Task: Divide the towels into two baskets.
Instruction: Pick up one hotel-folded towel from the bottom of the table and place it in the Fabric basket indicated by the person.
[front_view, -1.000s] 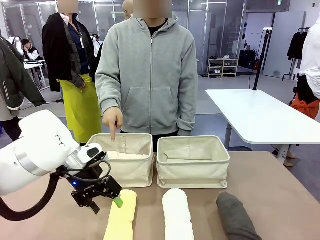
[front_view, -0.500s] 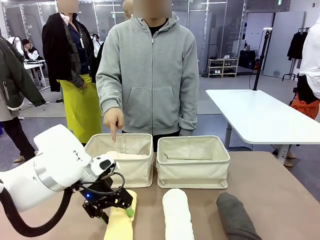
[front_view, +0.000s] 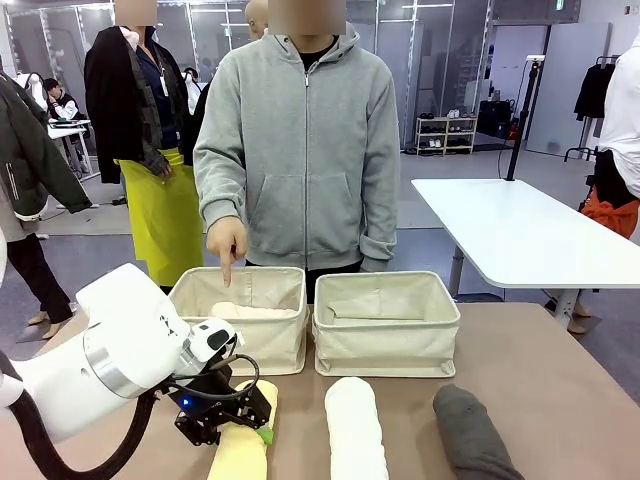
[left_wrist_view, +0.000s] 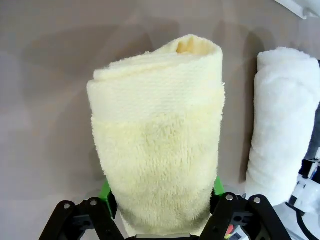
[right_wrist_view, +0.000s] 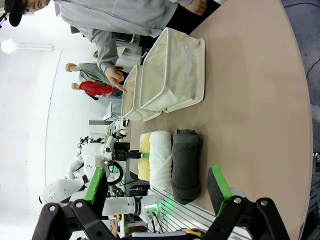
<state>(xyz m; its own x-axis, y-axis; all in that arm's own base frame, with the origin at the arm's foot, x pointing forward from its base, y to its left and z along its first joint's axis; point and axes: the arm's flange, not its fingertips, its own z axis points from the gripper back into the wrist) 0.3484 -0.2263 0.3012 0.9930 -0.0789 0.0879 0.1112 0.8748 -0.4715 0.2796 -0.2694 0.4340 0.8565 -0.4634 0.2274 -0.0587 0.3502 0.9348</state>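
A yellow towel (front_view: 240, 455) lies on the table in front of the left basket (front_view: 240, 348). My left gripper (front_view: 232, 432) is down over its far end, and in the left wrist view the green pads press both sides of the yellow towel (left_wrist_view: 160, 150). To its right lie a white towel (front_view: 355, 430) and a dark grey towel (front_view: 470, 435). An off-white towel (front_view: 245, 311) sits inside the left basket. The right basket (front_view: 385, 350) shows no towel. In its own wrist view my right gripper (right_wrist_view: 157, 182) stands open, well above the table, with nothing between its fingers.
A person in a grey hoodie stands behind the baskets, one hand (front_view: 227, 240) pointing a finger down over the left basket's far rim. The brown table (front_view: 560, 380) has free room at the right. Another white table (front_view: 520, 230) stands farther off.
My left arm has moved right and down onto the yellow towel, and its jaws have closed in on the roll. The person's hand has stayed in place.
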